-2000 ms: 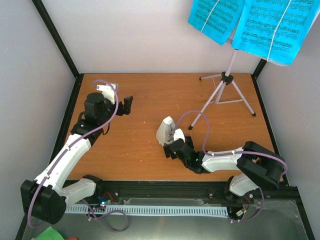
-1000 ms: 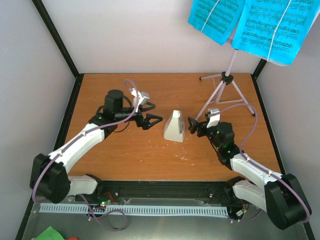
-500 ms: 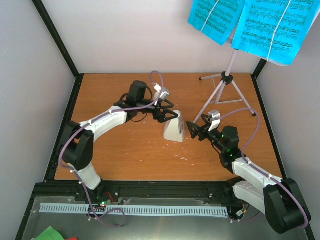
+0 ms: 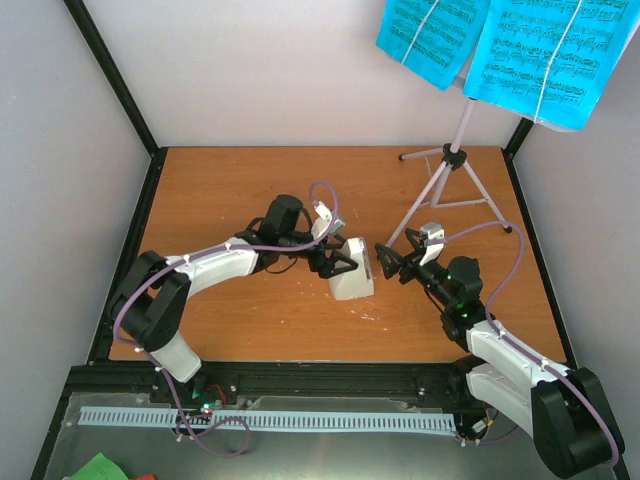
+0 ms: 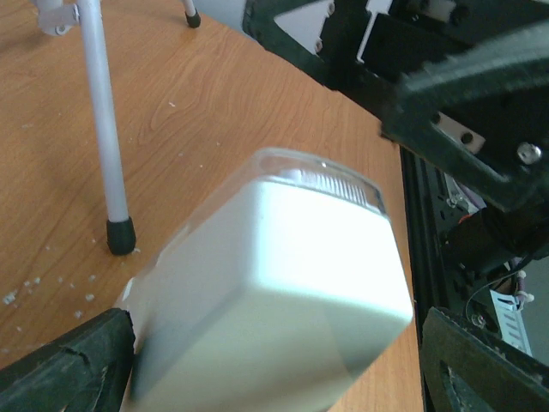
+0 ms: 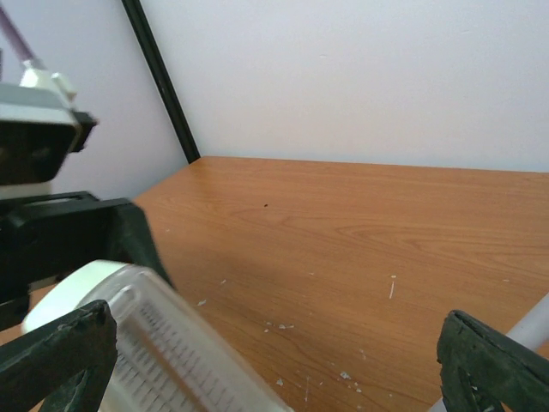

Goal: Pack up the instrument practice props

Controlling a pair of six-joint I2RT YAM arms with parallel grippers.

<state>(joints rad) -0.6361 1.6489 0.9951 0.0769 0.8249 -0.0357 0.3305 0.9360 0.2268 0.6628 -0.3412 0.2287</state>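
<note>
The white metronome (image 4: 352, 272) with its clear cover sits mid-table and is upright. My left gripper (image 4: 335, 258) is open at its left side. In the left wrist view the metronome (image 5: 274, 292) fills the gap between the wide-apart jaws of that gripper (image 5: 274, 365). My right gripper (image 4: 388, 262) is open and empty just right of the metronome, which shows low on the left in the right wrist view (image 6: 163, 352). The lilac tripod music stand (image 4: 452, 175) stands at the back right and holds the cyan sheet-music pages (image 4: 540, 55).
A stand leg (image 5: 101, 129) with a black foot comes down on the wood close behind the metronome. The right arm (image 5: 446, 77) is close on the far side of it. Black frame posts (image 4: 110, 70) edge the table. Small white crumbs (image 6: 283, 326) lie on the wood.
My left arm has swung right from the back left corner, and its open jaws now straddle the metronome. The metronome has shifted slightly toward the front. My right gripper has drawn back from it and hardly moves now.
</note>
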